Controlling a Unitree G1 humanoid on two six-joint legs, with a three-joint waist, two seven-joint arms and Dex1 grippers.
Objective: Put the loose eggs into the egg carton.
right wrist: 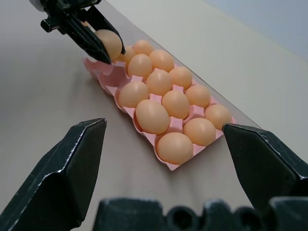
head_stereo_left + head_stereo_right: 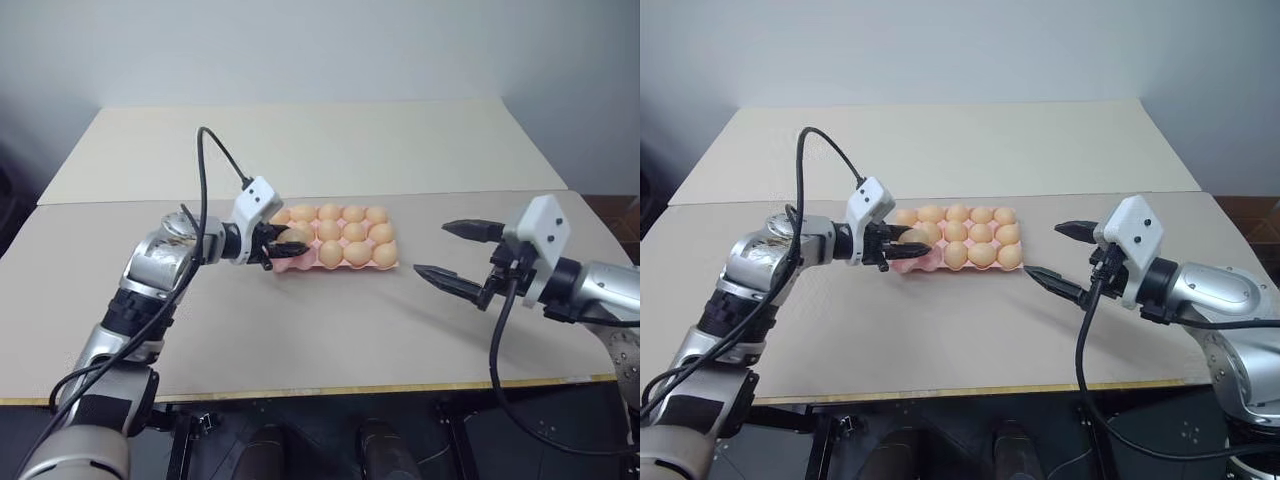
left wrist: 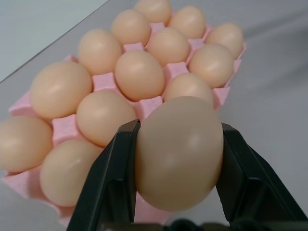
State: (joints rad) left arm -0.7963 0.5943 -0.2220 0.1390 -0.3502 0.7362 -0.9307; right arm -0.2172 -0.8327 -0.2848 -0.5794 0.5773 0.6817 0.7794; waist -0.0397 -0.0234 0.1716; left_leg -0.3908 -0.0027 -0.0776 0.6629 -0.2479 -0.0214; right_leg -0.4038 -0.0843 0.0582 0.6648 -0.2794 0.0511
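No text, label, brand, number or sign can be read anywhere: the egg carton (image 1: 111,77), the eggs and the counter (image 2: 300,330) carry no lettering.

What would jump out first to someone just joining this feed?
The left gripper is shut on a tan egg at the left end of the pink egg carton, which sits mid-table nearly full of eggs. The right gripper hangs wide open and empty to the carton's right.
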